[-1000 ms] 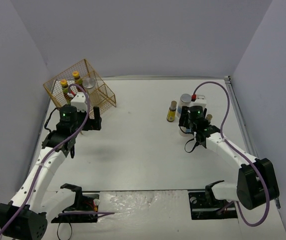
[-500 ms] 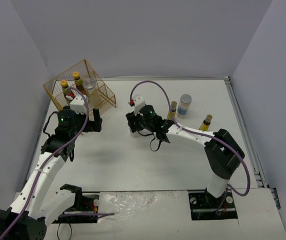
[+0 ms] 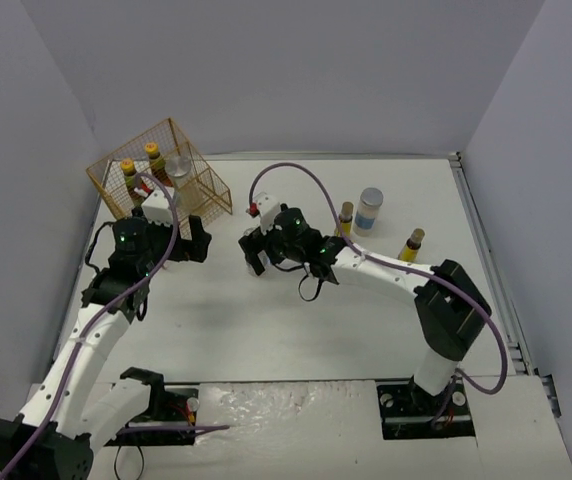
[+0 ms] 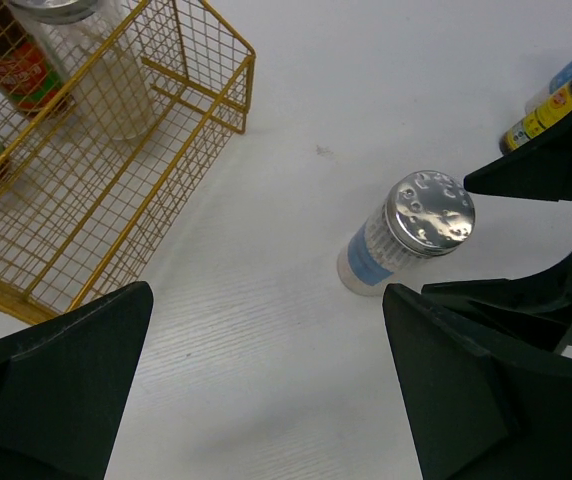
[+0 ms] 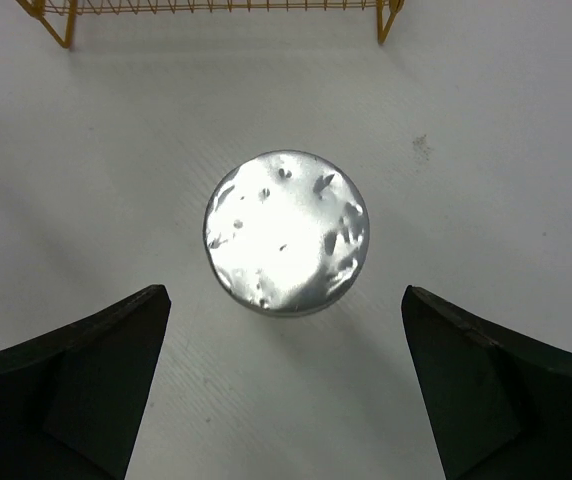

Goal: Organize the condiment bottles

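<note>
Right arm poised over a lone jar: a squat jar (image 5: pixel 286 235) with a dented silver lid stands upright on the white bench (image 5: pixel 506 120), directly below the right fingers (image 5: pixel 76 390), which are spread wide and hold nothing. Seen from the right wrist, the lid sits centred in the gap between them and almost face-on, so the jar's long axis runs straight up toward the wrist. A grasp would likely need a plain drop before the fingers close on the jar's sides, with little sideways correction.

The left fingers (image 4: pixel 56 390) are likewise parted and empty, and hang off to the side near the gold wire basket (image 3: pixel 209 193). From that wrist the jar lies ahead and off toward the right-hand finger, not between the two, so the right arm is plainly the nearer one. From above, the jar itself is partly hidden under the right arm's wrist.

The basket lies just beyond the jar in the right wrist's view, its feet showing at the top edge. It already holds two dark yellow-capped bottles (image 3: pixel 127 172) and a clear jar (image 3: pixel 179 165). Two more bottles (image 3: pixel 346 215) and a blue-labelled jar (image 3: pixel 370 210) wait on the bench to the right, well apart from the basket.
</note>
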### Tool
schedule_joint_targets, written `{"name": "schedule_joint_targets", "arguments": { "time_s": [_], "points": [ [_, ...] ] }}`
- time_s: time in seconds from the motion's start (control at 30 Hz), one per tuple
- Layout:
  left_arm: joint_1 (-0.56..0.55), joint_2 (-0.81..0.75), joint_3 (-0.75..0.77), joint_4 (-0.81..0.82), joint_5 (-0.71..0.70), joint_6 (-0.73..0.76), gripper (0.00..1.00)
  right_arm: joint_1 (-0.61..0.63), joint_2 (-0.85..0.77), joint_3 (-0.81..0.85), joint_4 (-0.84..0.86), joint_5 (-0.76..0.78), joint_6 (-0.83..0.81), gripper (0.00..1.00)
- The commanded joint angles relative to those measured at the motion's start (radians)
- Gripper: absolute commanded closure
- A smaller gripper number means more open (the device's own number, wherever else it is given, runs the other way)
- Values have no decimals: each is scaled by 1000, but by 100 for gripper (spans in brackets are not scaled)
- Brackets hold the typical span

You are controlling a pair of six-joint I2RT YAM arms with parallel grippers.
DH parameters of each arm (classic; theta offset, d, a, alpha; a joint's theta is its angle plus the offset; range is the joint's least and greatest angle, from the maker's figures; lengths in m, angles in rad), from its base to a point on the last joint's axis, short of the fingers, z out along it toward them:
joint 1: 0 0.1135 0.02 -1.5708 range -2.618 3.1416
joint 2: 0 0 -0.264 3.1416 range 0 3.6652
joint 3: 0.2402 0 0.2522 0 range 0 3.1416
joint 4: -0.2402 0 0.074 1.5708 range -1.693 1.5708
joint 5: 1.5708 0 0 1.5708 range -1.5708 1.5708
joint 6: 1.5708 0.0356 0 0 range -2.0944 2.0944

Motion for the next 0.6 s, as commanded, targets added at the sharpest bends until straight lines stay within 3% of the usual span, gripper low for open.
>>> {"name": "schedule_joint_targets", "arguments": {
  "time_s": [0.0,0.33,0.57],
  "points": [
    [-35,22,12,109,107,-4,3,-2,-260,-51,-44,29,-20,0],
    [-309,178,108,143,-103,-53,3,-24,-753,-311,-144,289,74,0],
    [-385,359,205,104,-240,-86,3,-33,-911,-365,-190,341,86,0]
  ]
}}
